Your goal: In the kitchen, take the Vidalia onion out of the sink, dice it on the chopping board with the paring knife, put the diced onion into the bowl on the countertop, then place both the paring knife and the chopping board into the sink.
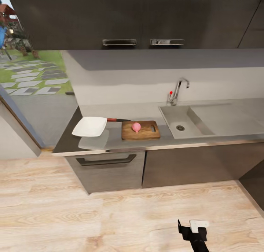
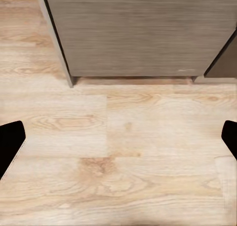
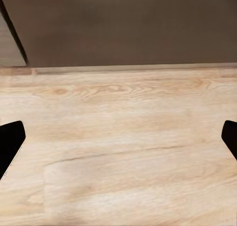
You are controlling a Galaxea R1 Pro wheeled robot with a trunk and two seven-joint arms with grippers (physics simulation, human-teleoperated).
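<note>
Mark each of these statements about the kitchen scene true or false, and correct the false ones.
1. The onion lies on the chopping board. True.
2. The bowl sits inside the sink. False: it stands on the countertop, left of the board.
3. The paring knife lies between the bowl and the board's far edge. True.
4. The right gripper holds the knife. False: it hangs low over the wooden floor, away from the counter.
5. The left gripper is shut. False: its fingers are wide apart.
</note>
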